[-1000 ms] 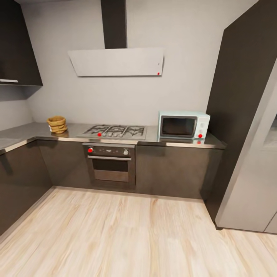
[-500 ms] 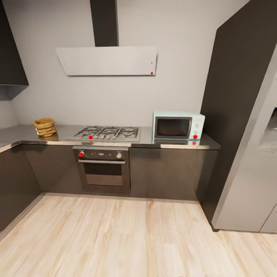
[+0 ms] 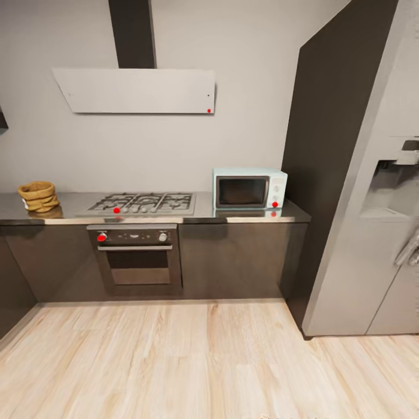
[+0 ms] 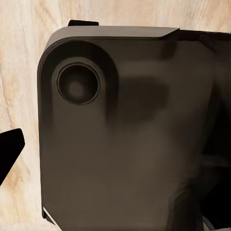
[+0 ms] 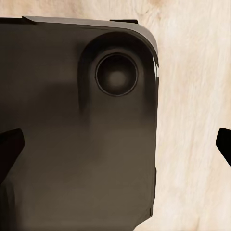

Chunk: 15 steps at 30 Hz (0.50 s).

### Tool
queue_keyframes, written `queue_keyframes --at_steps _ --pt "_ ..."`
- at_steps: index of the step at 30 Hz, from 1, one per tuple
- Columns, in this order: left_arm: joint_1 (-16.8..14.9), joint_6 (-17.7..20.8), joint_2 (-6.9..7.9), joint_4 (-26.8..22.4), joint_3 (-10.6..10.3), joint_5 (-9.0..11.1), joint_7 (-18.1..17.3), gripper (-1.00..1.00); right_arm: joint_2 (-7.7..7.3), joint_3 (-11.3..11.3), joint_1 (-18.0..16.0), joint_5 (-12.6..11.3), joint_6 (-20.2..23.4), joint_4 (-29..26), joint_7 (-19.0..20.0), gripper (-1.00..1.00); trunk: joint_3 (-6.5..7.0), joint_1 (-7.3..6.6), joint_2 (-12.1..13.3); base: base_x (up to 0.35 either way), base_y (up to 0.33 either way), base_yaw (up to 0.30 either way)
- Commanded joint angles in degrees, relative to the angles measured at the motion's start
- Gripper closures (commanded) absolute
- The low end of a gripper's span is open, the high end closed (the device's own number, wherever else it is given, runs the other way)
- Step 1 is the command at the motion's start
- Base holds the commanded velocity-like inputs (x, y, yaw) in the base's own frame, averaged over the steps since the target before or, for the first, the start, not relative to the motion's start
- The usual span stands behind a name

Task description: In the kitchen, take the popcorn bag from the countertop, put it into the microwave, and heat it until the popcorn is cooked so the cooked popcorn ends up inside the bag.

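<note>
Wide wood floor, open room for a straight approach. Tall grey fridge crowding the right. Long grey bench, thin front edge. Mint microwave at its right end, door shut. Popcorn bag far left on the bench, well apart from the microwave; probably light and soft, best pinched at the rolled rim. Jaws: open.

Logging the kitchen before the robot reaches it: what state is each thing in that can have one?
microwave: door shut, dark inside.
popcorn bag: upright on the countertop, mouth open.
oven: door shut.
hob: no flame visible.
</note>
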Motion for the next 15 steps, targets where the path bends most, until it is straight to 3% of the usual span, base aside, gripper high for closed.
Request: queue_keyframes --at_steps 1,6,15 --pt "-0.01 -0.03 -0.01 -0.01 0.09 0.31 0.05 -1.0 0.0 0.03 -0.02 -0.06 -0.24 0.05 -0.01 -1.0 -0.04 0.0 -0.02 0.0 0.0 -0.158" --pt "-0.01 -0.03 -0.01 0.0 0.09 0.31 0.05 -1.0 0.0 -0.01 -0.02 -0.06 -0.24 0.05 -0.01 -1.0 -0.04 0.0 -0.02 0.0 0.0 -0.153" --pt "-0.01 -0.03 -0.01 0.05 0.09 0.4 0.05 -1.0 0.0 0.06 -0.02 0.43 -0.25 0.05 -0.01 -1.0 -0.04 0.0 -0.02 0.0 0.0 -0.012"
